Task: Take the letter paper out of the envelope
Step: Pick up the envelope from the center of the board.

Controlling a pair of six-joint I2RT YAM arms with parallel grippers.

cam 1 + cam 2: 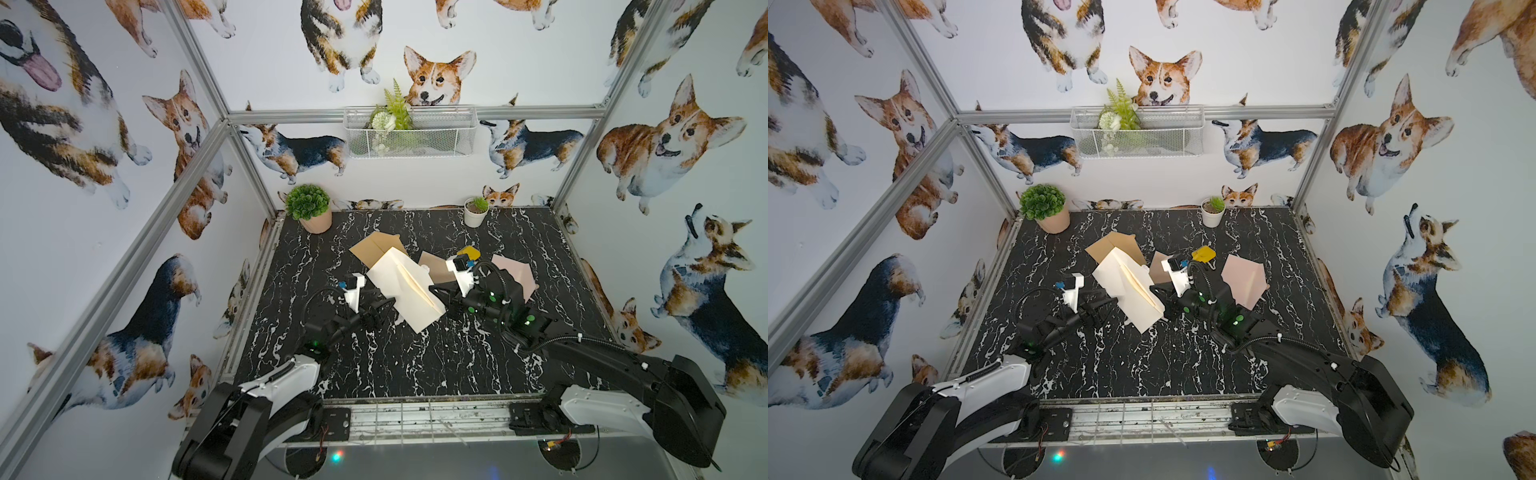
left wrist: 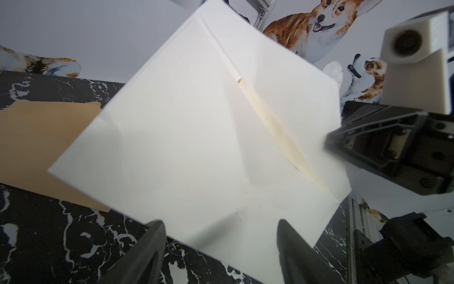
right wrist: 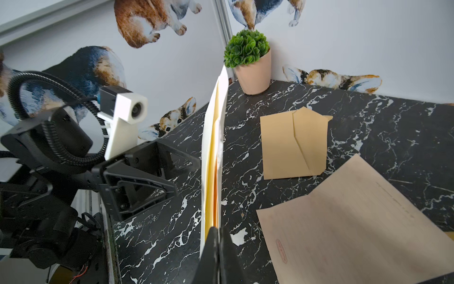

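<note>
A white envelope (image 1: 405, 286) (image 1: 1129, 286) stands on edge at the table's middle, lifted off the marble. Its mouth gapes, and the cream letter paper (image 3: 211, 172) shows inside as a pale strip (image 1: 417, 286) (image 2: 277, 127). My right gripper (image 3: 218, 228) (image 1: 437, 291) is shut on the envelope's near-right edge, pinching one wall. My left gripper (image 2: 221, 223) (image 1: 384, 307) is open on the envelope's left side. Its spread fingers stop just short of the envelope and are not closed on it.
A kraft envelope (image 1: 376, 248) (image 3: 294, 145) lies flat behind the white one. A lined tan sheet (image 3: 356, 221) (image 1: 432, 268) lies under my right wrist, a pink envelope (image 1: 515, 274) further right, a yellow item (image 1: 468, 252) behind. Potted plants (image 1: 309, 208) (image 1: 476, 211) stand at the back edge.
</note>
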